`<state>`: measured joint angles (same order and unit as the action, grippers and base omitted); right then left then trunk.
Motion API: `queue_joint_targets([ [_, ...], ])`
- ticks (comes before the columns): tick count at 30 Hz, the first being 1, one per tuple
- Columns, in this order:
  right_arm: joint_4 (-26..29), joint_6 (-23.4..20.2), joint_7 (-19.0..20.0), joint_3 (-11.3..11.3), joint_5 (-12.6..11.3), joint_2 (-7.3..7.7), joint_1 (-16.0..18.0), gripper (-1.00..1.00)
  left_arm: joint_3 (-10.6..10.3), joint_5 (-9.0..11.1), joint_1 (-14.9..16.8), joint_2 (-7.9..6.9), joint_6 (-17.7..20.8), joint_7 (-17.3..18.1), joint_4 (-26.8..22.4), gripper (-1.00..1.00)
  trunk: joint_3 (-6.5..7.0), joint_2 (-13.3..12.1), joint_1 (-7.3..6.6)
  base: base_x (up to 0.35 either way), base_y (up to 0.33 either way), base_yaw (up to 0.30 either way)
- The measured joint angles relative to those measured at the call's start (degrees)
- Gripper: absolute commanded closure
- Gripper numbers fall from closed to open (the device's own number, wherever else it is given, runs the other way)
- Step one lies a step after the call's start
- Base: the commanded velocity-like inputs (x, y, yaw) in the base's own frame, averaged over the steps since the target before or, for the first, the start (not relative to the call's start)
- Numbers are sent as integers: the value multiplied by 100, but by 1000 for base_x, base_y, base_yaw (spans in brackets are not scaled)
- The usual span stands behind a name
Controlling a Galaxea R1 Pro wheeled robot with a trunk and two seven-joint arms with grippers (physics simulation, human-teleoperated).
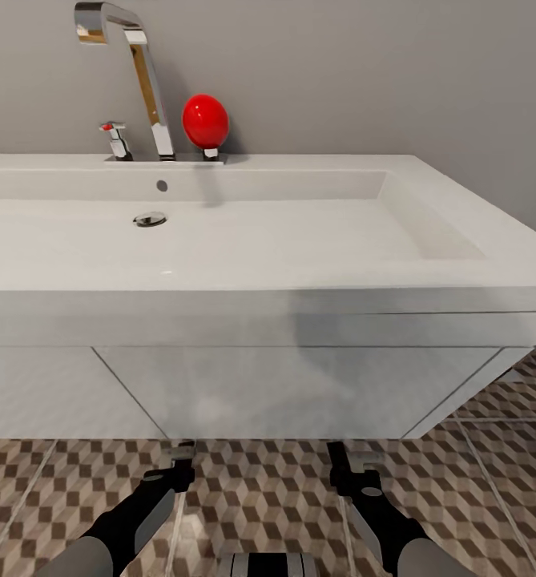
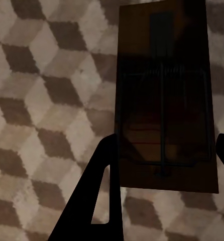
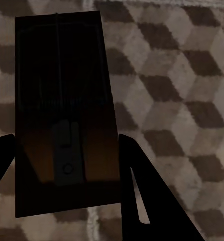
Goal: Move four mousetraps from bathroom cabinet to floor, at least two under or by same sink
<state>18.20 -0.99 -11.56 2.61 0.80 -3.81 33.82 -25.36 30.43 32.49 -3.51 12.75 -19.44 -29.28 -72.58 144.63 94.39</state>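
Mousetraps sit one in each gripper. In the left wrist view a mousetrap (image 2: 164,98) lies flat between the two dark fingers (image 2: 99,196), its wire bar and spring visible on the brown board; the jaws are closed against its long edges, above the cube-patterned floor (image 2: 41,100). In the right wrist view a second mousetrap (image 3: 64,113) is clamped the same way between that gripper's fingers (image 3: 142,191), its metal catch near the held end, the floor (image 3: 182,100) behind it.

In the head view the left gripper (image 1: 179,457) is at 7 o'clock and the right gripper (image 1: 344,461) at 5 o'clock, both low over the floor (image 1: 268,497), just in front of the white unit (image 1: 300,389); the traps themselves cannot be made out there. Above the unit, the sink (image 1: 243,240) spans the middle, drain (image 1: 150,218) at 10 o'clock. The chrome tap (image 1: 135,72) rises at 11 o'clock, with a red ball-shaped thing (image 1: 205,120) just beside it.
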Motion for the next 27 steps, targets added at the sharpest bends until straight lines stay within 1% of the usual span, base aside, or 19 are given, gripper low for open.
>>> queue_joint_targets([
  [5,-1,2,0,0,0,2,0,100,0,-1,0,0,-4,0,-3,100,0,0,0,0,0,0],
  [16,-1,6,-1,0,-1,2,0,100,0,6,0,-1,-6,0,-1,100,-243,14,29,0,0,0],
  [27,0,48,0,0,-6,10,0,100,0,0,0,0,-6,0,-9,100,-244,15,28,0,0,0],
])
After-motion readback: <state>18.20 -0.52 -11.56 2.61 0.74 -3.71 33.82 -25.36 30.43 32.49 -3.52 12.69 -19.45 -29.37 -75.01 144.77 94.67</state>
